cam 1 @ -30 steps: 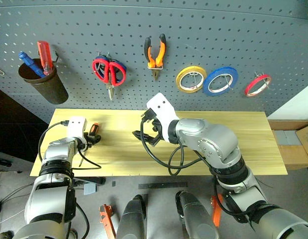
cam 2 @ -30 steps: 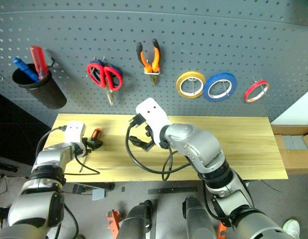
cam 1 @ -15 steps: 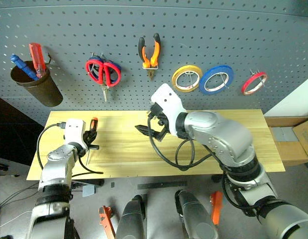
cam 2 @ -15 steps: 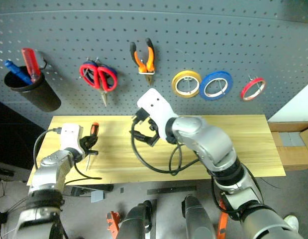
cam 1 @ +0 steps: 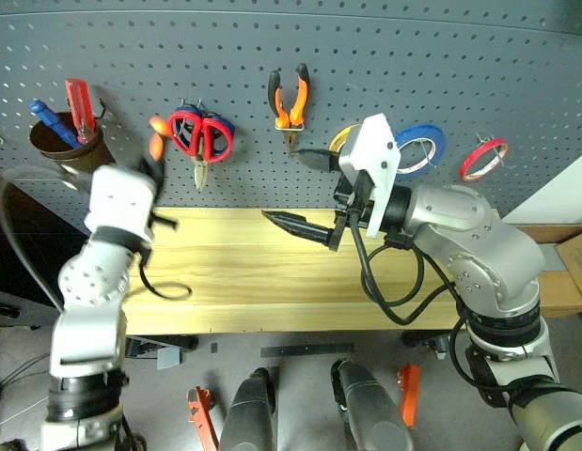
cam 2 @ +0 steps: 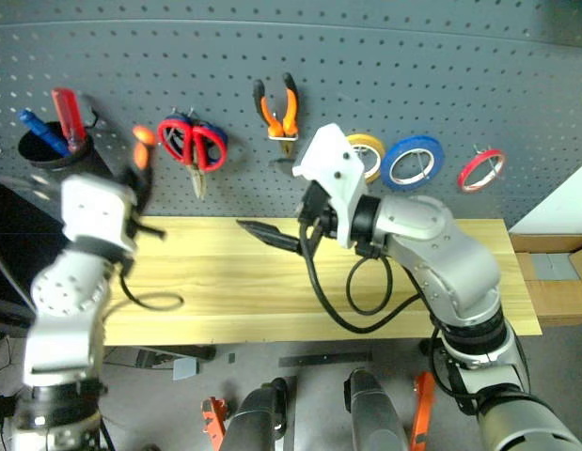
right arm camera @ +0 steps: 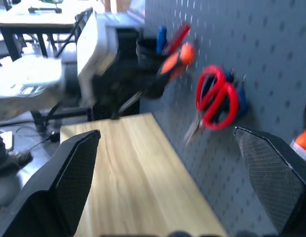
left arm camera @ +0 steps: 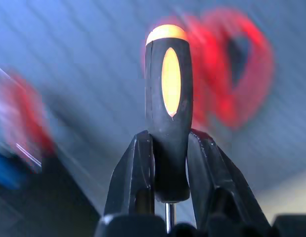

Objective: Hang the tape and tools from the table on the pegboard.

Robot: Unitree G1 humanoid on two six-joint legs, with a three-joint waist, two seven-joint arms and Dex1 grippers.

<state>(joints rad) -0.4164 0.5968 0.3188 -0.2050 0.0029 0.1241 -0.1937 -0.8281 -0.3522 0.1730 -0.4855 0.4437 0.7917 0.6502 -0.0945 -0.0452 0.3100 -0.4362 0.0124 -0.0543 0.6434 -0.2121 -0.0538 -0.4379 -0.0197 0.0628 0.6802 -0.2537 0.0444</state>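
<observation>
Gripping the screwdriver (left arm camera: pixel 168 113) are the left fingers (left arm camera: pixel 138 173); the right fingers (cam 1: pixel 292 224) gape wide, empty.

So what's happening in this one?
The left gripper is shut on the screwdriver, holding it up near the pegboard beside the scissors. The right gripper is open and holds nothing, above the table. Pliers and red tape already hang on the board.

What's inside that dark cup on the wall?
The cup holds a blue-handled tool and a red-handled tool, handles sticking up. Their lower ends are hidden inside it.
</observation>
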